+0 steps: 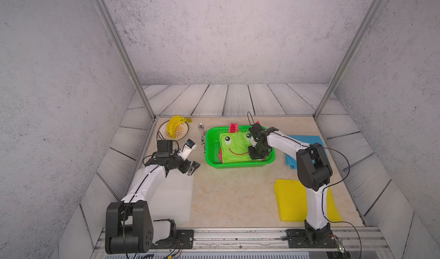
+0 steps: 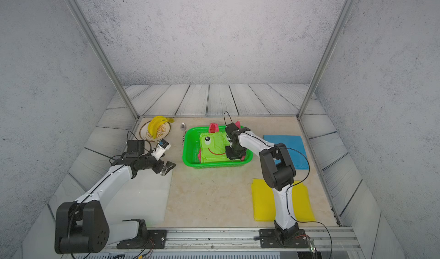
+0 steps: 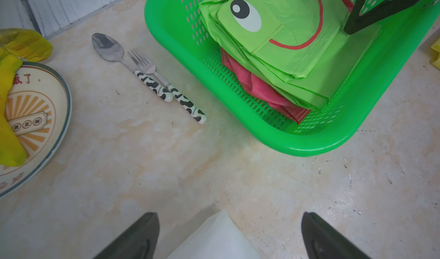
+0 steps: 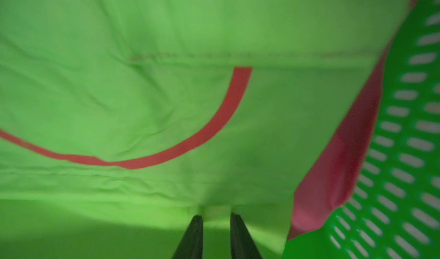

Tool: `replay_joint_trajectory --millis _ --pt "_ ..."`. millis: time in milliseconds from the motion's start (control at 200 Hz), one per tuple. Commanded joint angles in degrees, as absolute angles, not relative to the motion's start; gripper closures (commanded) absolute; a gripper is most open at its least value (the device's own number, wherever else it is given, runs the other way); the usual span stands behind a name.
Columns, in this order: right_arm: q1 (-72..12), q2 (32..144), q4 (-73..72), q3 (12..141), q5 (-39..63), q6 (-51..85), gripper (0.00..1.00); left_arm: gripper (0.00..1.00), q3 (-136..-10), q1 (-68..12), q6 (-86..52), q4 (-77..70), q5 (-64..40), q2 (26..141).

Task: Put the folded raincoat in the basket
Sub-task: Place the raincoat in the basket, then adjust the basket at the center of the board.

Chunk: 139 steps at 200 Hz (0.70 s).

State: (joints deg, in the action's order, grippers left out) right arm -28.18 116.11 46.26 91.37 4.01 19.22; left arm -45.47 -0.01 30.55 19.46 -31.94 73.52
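Raincoat folded inside basket. Right end effector nearly closed at its edge, grip unclear; left end effector spread wide.

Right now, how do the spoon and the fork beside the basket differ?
The spoon ends in an oval bowl; the fork ends in tines. The fork lies nearer the basket than the spoon. Both have black-and-white spotted handles and lie flat, side by side.

Red Chinese characters "麻了" on the plate near its rim, 3 circled characters on its centre banner, too small to read
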Motion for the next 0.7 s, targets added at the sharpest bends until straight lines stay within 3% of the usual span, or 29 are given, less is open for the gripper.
replay_joint_trajectory --millis 0,280,480,691 --pt "-28.04 107.12 43.4 89.72 0.89 17.76 0.73 0.0 -44.83 0.6 30.74 19.07 -30.9 73.43" --pt "-28.18 87.23 32.58 75.03 -3.61 12.8 0.62 0.0 -45.87 0.97 28.78 19.16 -26.81 73.19" --pt "-30.51 75.77 17.05 59.31 12.42 -0.66 0.57 0.01 -46.9 1.84 25.61 18.37 -21.14 72.23" --pt "-41.95 73.82 7.26 51.16 20.89 -19.49 0.49 0.0 -50.56 3.18 27.63 22.64 -14.09 72.89"
